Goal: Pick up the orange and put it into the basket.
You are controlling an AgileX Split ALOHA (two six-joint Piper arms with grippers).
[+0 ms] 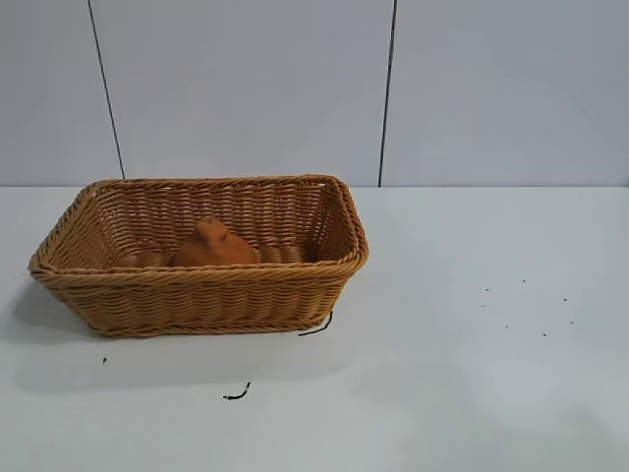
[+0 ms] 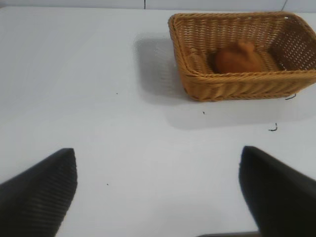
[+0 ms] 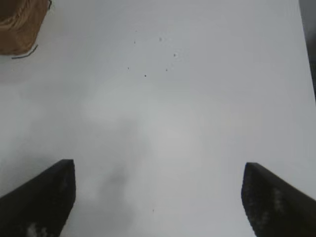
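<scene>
The orange lies inside the wicker basket on the white table, left of centre in the exterior view. Both also show in the left wrist view: the orange sits in the basket. A corner of the basket shows in the right wrist view. Neither arm appears in the exterior view. My left gripper is open and empty above bare table, well away from the basket. My right gripper is open and empty above bare table.
Short black marks lie on the table by the basket's front corner, and another lies nearer the front. Small dark specks dot the right side. A panelled wall stands behind the table.
</scene>
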